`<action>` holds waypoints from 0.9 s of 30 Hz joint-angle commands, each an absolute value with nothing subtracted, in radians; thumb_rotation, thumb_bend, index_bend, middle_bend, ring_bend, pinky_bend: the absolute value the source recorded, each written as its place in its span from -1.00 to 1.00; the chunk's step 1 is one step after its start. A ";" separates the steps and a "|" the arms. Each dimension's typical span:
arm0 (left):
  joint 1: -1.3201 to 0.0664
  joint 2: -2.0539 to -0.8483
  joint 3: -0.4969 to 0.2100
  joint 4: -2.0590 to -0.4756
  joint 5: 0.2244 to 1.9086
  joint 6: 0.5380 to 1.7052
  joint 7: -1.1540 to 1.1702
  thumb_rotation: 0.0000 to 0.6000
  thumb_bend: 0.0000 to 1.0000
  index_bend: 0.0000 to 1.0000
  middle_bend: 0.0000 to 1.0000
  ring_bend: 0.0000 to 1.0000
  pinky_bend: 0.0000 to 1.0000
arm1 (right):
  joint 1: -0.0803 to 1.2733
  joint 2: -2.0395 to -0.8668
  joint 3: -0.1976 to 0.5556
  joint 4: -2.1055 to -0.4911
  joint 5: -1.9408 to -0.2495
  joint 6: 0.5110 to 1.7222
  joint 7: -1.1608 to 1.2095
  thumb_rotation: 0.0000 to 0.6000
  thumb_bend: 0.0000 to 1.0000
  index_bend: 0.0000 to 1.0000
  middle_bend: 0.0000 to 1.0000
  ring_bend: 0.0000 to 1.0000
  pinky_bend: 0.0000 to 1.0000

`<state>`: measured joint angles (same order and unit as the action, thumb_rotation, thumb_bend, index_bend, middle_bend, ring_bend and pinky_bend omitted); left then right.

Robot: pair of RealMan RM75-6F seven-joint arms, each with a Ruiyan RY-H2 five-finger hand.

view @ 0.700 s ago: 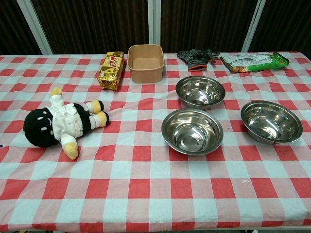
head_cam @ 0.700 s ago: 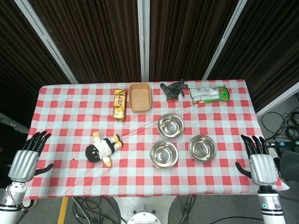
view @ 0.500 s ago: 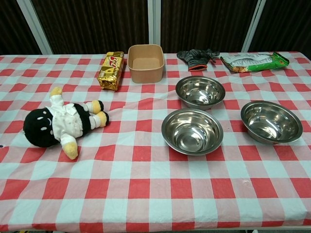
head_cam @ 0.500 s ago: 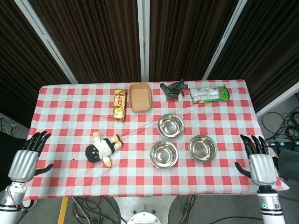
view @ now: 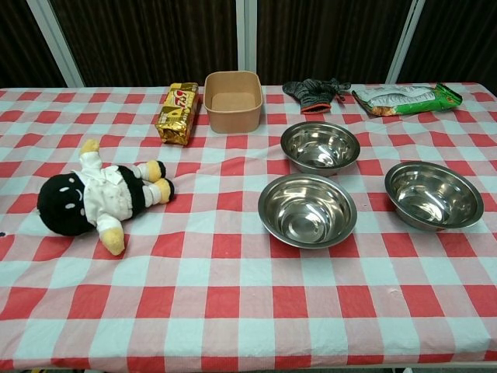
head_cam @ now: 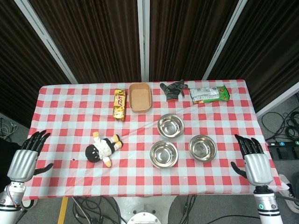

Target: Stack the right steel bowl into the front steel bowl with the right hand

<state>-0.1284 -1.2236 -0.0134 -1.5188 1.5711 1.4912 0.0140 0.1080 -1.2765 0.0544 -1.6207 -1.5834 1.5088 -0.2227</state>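
While the chest view shows neither hand, the right hand [head_cam: 255,164] hovers with fingers spread and empty at the table's right edge, right of the right round steel bowl [head_cam: 202,147], which sits right of the front steel bowl [head_cam: 163,154]; the left hand [head_cam: 25,159] is likewise spread.

Left hand [head_cam: 22,161] and right hand [head_cam: 254,162] raised, fingers spread, holding nothing.
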 commanded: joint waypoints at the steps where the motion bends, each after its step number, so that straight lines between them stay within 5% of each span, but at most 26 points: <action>1: -0.127 -1.230 -0.011 -1.510 1.571 1.490 0.012 1.00 -0.91 -0.74 -0.67 -0.83 -0.56 | 0.121 -1.280 0.031 -1.616 -1.621 1.490 -0.232 1.00 -0.70 -0.65 -0.58 0.00 0.03; 4: -0.125 -1.241 -0.009 -1.501 1.570 1.491 0.006 1.00 -0.90 -0.74 -0.67 -0.83 -0.56 | 0.137 -1.294 0.006 -1.614 -1.645 1.449 -0.273 1.00 -0.70 -0.57 -0.51 0.21 0.21; 15: -0.123 -1.247 -0.006 -1.477 1.568 1.488 -0.011 1.00 -0.90 -0.74 -0.67 -0.83 -0.56 | 0.209 -1.345 0.030 -1.628 -1.568 1.297 -0.388 1.00 -0.69 -0.52 -0.42 0.47 0.44; 27: -0.134 -1.252 -0.011 -1.474 1.573 1.481 -0.022 1.00 -0.91 -0.74 -0.67 -0.83 -0.56 | 0.259 -1.363 0.049 -1.648 -1.447 1.195 -0.493 1.00 -0.69 -0.48 -0.38 0.49 0.46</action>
